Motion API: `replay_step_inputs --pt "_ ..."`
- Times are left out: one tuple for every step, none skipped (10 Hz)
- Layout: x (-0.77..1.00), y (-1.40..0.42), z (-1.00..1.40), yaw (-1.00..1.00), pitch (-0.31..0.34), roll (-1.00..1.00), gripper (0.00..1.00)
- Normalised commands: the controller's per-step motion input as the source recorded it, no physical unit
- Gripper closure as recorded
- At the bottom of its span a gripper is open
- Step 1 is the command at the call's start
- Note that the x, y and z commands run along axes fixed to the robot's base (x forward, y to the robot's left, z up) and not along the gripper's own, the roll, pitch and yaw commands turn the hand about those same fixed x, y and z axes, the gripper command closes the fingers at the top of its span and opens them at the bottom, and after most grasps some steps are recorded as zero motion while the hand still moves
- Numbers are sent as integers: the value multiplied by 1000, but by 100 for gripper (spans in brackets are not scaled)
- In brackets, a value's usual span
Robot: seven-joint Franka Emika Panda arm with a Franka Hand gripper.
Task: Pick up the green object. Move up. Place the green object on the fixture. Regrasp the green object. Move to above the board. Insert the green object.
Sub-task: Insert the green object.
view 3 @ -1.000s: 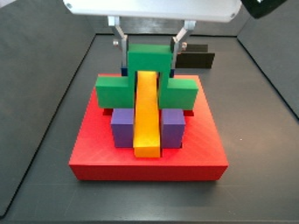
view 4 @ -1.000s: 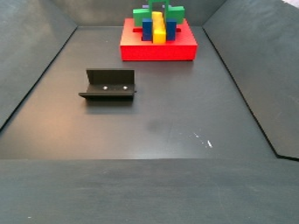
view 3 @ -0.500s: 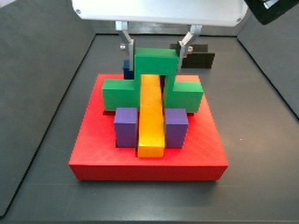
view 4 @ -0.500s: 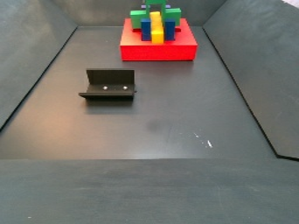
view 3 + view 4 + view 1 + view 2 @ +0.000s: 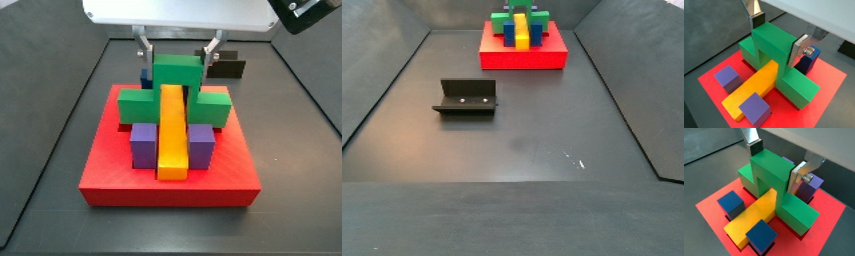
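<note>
Here, the board (image 5: pixel 170 180) was seen as a flat red slab carrying several pieces: a long yellow bar (image 5: pixel 168 130) laid along its middle, two purple blocks (image 5: pixel 143 144) flanking the bar's near end in a side view, and blue blocks (image 5: pixel 732 203) shown plainly in the other side view and in a wrist view. The green object (image 5: pixel 774 57) was held just above the board, bridging the yellow bar, its raised centre block standing above two lower wings that reached out to either side. In both wrist views its notch was seen straddling the bar.

The end effector (image 5: pixel 777 36) was positioned over the board's far half, its silver fingers (image 5: pixel 801 49) set against opposite faces of the green object's raised block; the plates appeared to be touching it, clamped on it.

The fixture (image 5: pixel 466 97) was shown clearly only in a side view, standing alone on the dark floor well apart from the board, at about 7 o'clock from it. In that same view the board (image 5: pixel 523 55) lay at 12 o'clock, small and far, with the green object (image 5: pixel 521 17) only just distinguishable and the fingers out of view.
</note>
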Motion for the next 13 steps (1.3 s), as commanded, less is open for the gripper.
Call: replay_step_inputs --pt "-63 0 -97 0 0 30 100" --pt "-91 0 -174 0 -26 3 100" --pt "-37 -20 -223 0 -44 24 100" --pt "0 -43 -206 0 -36 33 100" --pt "0 -49 -180 0 -26 43 100" --pt "0 -117 -143 0 -21 57 100" --pt "60 -129 -146 0 -27 44 100" --pt "77 -111 -171 0 -24 49 100" --pt "34 -74 -286 0 -43 27 100" --pt "46 -43 -283 0 -36 14 100" --pt "74 -40 -231 0 -20 17 100" --pt "131 -74 -169 0 -9 19 100" --pt "263 -123 -91 0 0 31 100"
